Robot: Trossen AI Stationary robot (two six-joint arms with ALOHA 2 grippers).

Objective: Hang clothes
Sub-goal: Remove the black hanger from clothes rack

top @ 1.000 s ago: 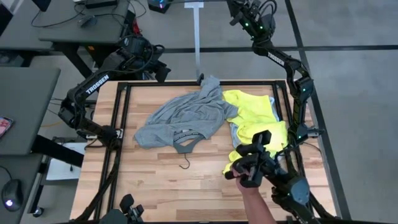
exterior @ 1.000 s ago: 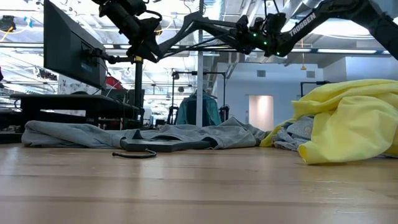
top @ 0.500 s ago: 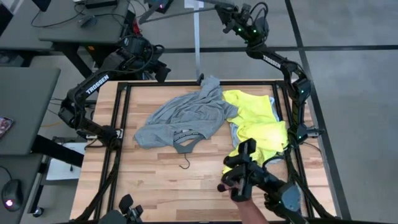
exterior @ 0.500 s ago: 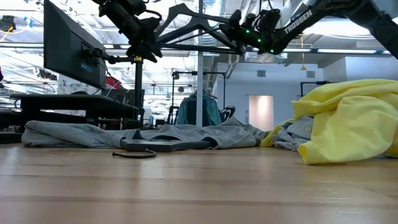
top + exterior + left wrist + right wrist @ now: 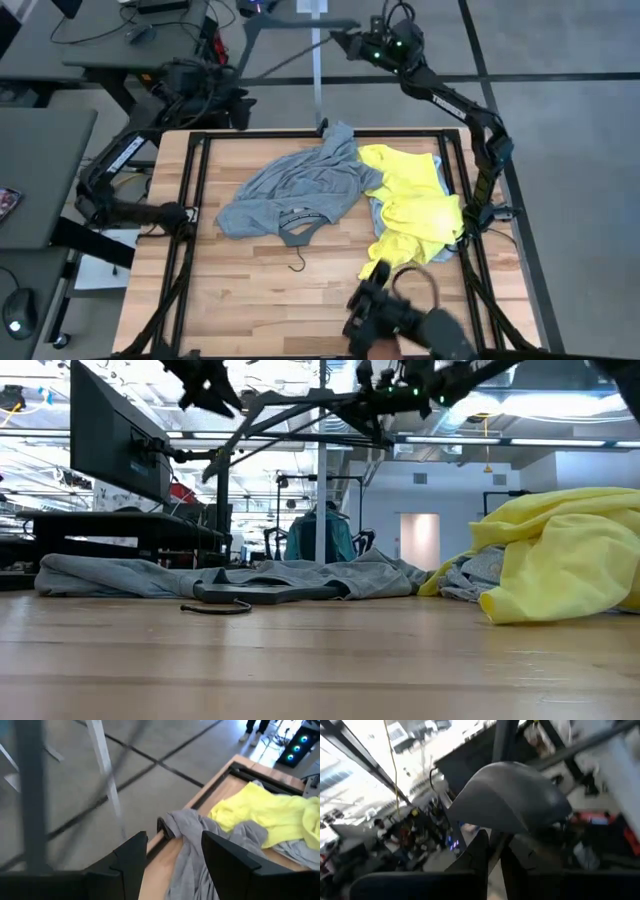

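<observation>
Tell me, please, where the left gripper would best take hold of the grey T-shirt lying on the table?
Probably at the bunched end of the grey T-shirt at the table's far edge, coming down from above. There the cloth stands up in a fold that open fingers could close around; elsewhere it lies flat. The left gripper is open and nearest that end.

Grey T-shirt (image 5: 250, 578) lay flat on table (image 5: 300, 660), yellow T-shirt (image 5: 560, 555) bunched at right, black hanger (image 5: 300, 410) overhead.
</observation>
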